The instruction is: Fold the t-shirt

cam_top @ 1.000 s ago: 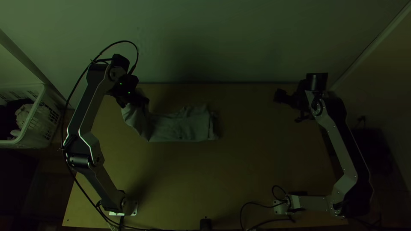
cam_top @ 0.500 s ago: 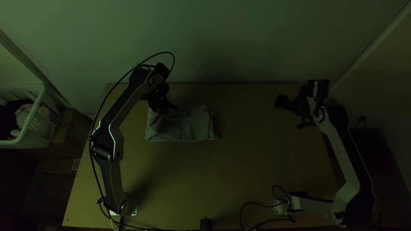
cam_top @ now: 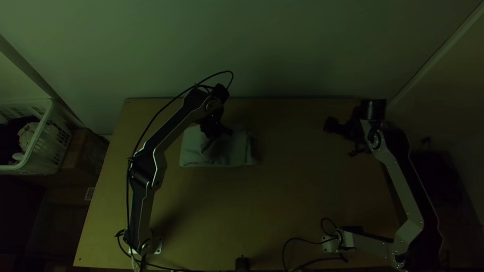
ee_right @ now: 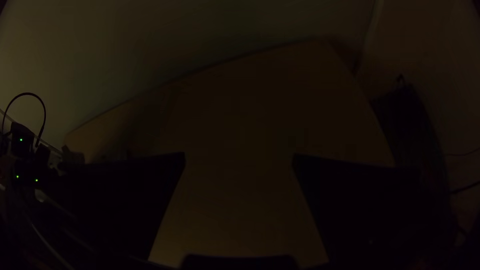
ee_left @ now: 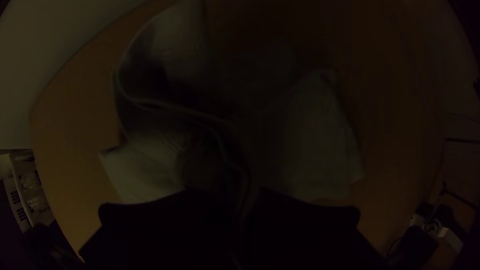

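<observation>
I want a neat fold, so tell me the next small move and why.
Likely best: lower the left gripper gently so the held cloth settles before release. The pale grey fabric t-shirt is pinched between its flat black fingers, its edge bowing in a loose loop, while the rest lies on the light wooden table.

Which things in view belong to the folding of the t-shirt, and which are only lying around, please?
For the job:
t-shirt, partly folded on the table
left claw, gripping the t-shirt
right claw, open, away from it

Only lying around:
white basket with cloths
brown box
</observation>
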`<state>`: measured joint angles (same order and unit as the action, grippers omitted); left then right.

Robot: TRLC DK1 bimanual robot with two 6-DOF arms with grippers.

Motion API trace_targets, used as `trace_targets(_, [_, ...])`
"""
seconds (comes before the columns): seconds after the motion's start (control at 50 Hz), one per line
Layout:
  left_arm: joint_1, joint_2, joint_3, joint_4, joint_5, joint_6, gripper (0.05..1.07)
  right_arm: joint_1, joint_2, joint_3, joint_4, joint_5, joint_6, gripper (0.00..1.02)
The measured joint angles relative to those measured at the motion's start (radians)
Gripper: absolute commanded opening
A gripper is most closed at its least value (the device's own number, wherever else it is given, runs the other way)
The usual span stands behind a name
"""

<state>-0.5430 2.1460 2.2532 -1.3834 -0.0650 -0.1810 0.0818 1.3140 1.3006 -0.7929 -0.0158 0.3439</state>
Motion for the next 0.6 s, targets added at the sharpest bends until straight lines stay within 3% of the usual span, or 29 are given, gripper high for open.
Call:
trace_targets(0.06, [-0.018,0.013,0.002,0.020,0.000,-0.007,0.52,0.000,0.000,-0.007,0.000,0.000,0.000,0.98])
trace_targets(0.26, [-0.068,0.050,0.002,0.081,0.000,-0.031,0.57,-0.007,-0.002,-0.025,0.006,0.000,0.000,0.98])
trace_targets(0.28, [-0.072,0.053,0.002,0.095,0.000,-0.037,0.65,-0.008,-0.003,-0.027,0.007,0.000,0.000,0.98])
trace_targets(0.34, [-0.085,0.058,0.003,0.150,0.005,-0.056,1.05,-0.008,-0.006,-0.039,0.020,0.000,0.000,0.98])
trace_targets(0.6, [-0.100,0.058,0.017,0.311,0.084,-0.140,1.03,-0.020,-0.011,-0.086,0.059,0.000,0.000,0.98])
